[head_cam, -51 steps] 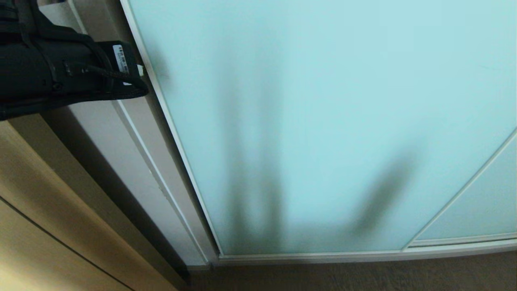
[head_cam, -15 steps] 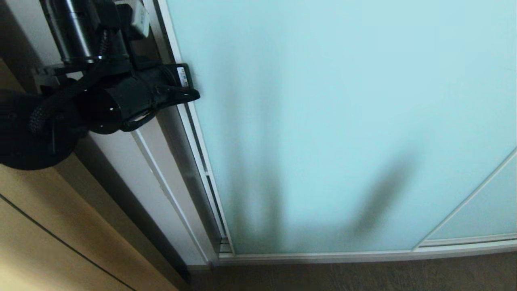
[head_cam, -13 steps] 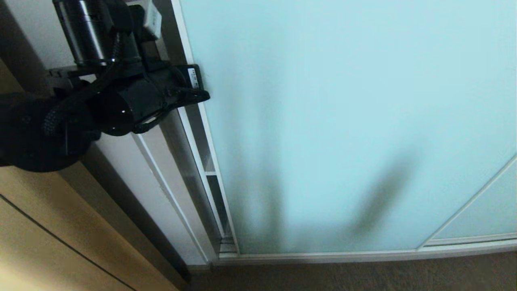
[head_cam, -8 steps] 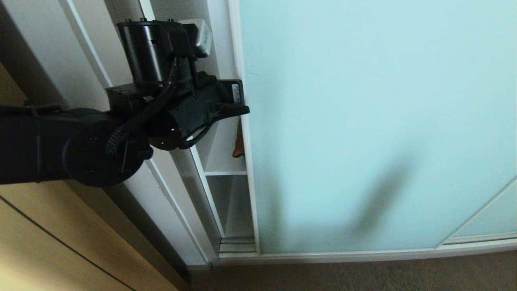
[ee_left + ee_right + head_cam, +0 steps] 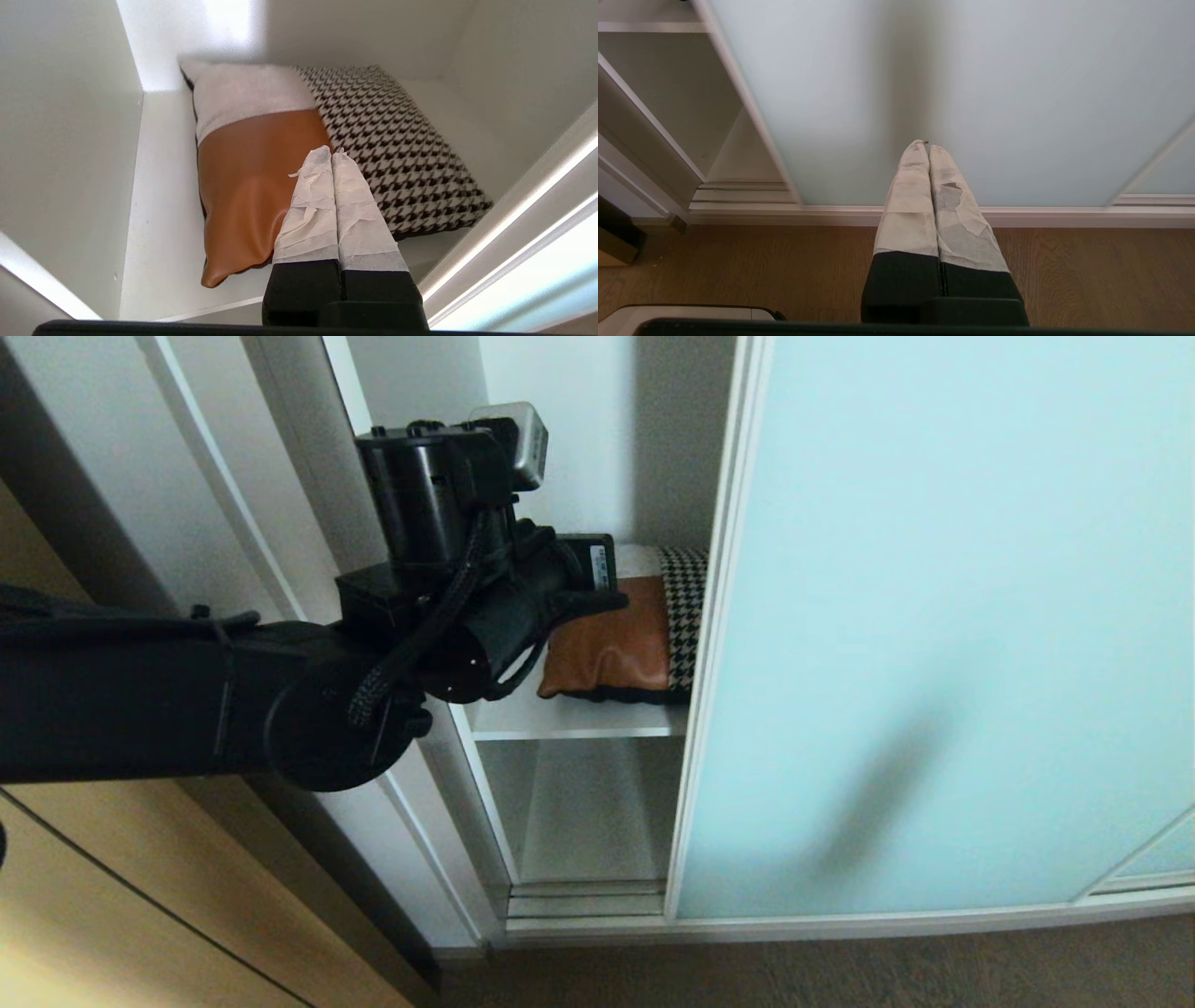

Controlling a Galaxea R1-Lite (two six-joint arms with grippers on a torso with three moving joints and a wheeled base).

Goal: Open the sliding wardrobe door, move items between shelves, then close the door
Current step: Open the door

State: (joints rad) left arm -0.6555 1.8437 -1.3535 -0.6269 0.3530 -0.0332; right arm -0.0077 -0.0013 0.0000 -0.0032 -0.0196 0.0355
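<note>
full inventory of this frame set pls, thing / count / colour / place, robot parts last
sliding wardrobe door: 1, frosted pale aqua glass with slim white frame, slid partly open, covering the right of the wardrobe
cushion: 1, tan-brown leather, black-and-white houndstooth, pale grey patch, lying flat on the upper shelf
shelves: 1 white board seen under the cushion, with a white compartment below it
wooden panel: 1, tan, left of the wardrobe
floor: brown, along the wardrobe's base
left gripper: 1, black with white-wrapped fingers, shut, holding nothing, in the opening above the cushion
right gripper: 1, same build, shut, holding nothing, low in front of the door
</note>
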